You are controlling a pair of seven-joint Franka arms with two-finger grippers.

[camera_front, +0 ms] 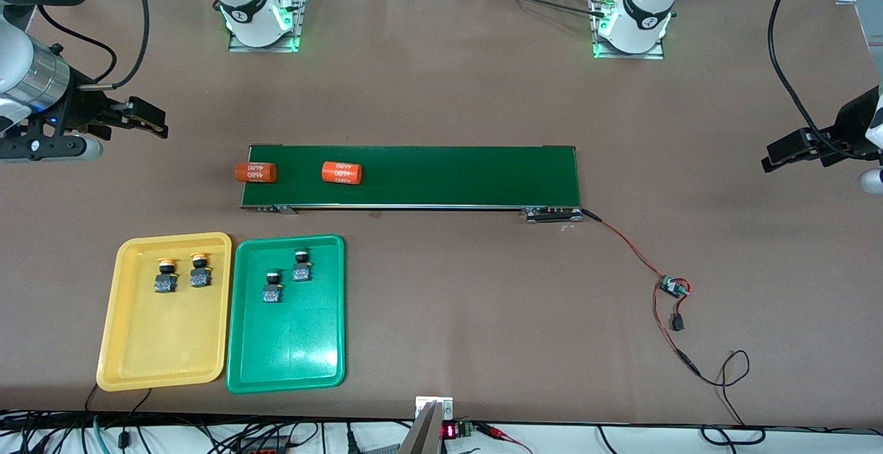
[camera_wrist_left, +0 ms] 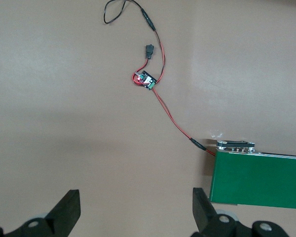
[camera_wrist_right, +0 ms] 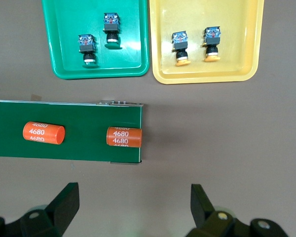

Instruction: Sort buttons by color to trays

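Note:
Two buttons with yellow-orange caps [camera_front: 165, 275] [camera_front: 200, 270] lie in the yellow tray [camera_front: 162, 343]. Two buttons with green caps [camera_front: 272, 286] [camera_front: 301, 265] lie in the green tray [camera_front: 286, 343], which stands right beside the yellow one. The right wrist view shows both trays, green [camera_wrist_right: 133, 29] and yellow [camera_wrist_right: 241, 29], each with its pair of buttons. My right gripper [camera_front: 138, 119] [camera_wrist_right: 135, 207] hangs open and empty over bare table by the right arm's end of the belt. My left gripper [camera_front: 793, 150] [camera_wrist_left: 136, 210] is open and empty over bare table off the belt's other end.
A long dark green conveyor belt [camera_front: 448, 174] crosses the table's middle. One orange printed cylinder [camera_front: 342, 172] lies on it and another [camera_front: 256, 172] overhangs its end. A small circuit board [camera_front: 672, 287] with red and black wires lies toward the left arm's end.

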